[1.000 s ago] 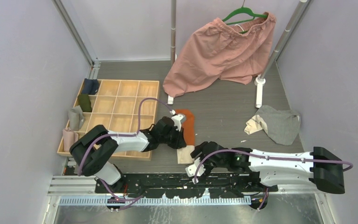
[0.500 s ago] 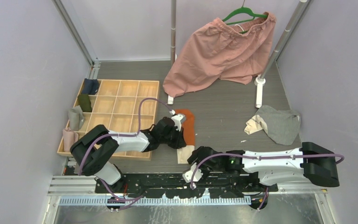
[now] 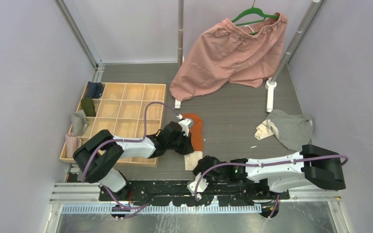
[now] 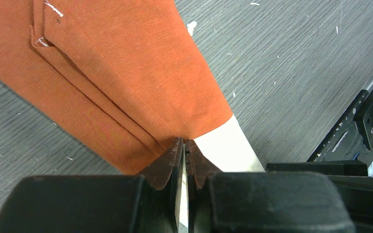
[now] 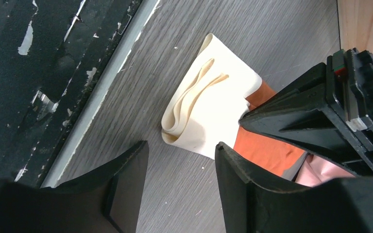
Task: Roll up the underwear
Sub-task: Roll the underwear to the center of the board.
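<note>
Rust-orange underwear [image 3: 195, 127] runs near-to-far, cream end toward the worktop's [image 3: 233, 111] near edge.
Left gripper [image 4: 184, 143] is clamped on its hem; right gripper [image 5: 180, 145] gapes, empty.

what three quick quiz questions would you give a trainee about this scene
1. True or false: the left end effector is shut on the rust-orange cloth underwear, near its cream-white band.
2. The right end effector is: A open, holding nothing; B shut on cloth; C out of view.
3. Fill in: the crumpled grey cloth underwear lies on the robot's ____ side of the dark wood-grain table.
Key: 1 true; 2 A; 3 right.
</note>
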Robot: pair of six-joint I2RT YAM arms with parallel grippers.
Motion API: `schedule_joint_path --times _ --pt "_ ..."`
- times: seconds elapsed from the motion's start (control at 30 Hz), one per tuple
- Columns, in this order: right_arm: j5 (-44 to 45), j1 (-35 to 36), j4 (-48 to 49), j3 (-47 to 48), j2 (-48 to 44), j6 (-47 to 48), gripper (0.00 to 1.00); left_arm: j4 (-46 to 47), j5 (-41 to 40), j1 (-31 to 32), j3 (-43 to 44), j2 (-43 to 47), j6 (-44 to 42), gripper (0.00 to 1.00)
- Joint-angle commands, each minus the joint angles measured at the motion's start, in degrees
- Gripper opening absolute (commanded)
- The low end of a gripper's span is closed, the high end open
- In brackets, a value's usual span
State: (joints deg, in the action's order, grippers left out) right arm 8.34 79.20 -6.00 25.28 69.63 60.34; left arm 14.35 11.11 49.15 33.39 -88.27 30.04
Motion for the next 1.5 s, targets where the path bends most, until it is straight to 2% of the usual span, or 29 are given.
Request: schedule_joint_path --times 0.0,0.57,0.8,1.03,1.17,1.47 --pt "-0.16 0.37 0.11 0.24 2.4 -0.64 0.57 -2.84 -1.8 0.07 0.1 -0.53 -0.26 0.08" --pt "0.63 0.36 3.07 1.44 9.34 -3.78 0.48 -2.62 -1.25 0.07 -0.08 -0.97 0.01 0.08" --pt "1.9 0.38 3.55 2.34 10.55 -8.45 0.3 -2.36 -1.09 0.07 -0.1 -1.09 0.02 0.08" --pt "6.78 0.34 4.18 4.42 11.26 -17.87 0.14 -2.31 -1.27 0.07 -0.16 -1.06 0.13 0.08" --pt "6.64 0.09 7.99 4.1 9.96 -22.82 0.01 -1.92 -1.15 0.07 -0.24 -1.36 0.17 0.08" --pt "3.38 -1.31 15.76 2.09 6.4 -33.85 0.01 -1.63 -0.34 0.07 -0.16 -1.81 0.15 0.07"
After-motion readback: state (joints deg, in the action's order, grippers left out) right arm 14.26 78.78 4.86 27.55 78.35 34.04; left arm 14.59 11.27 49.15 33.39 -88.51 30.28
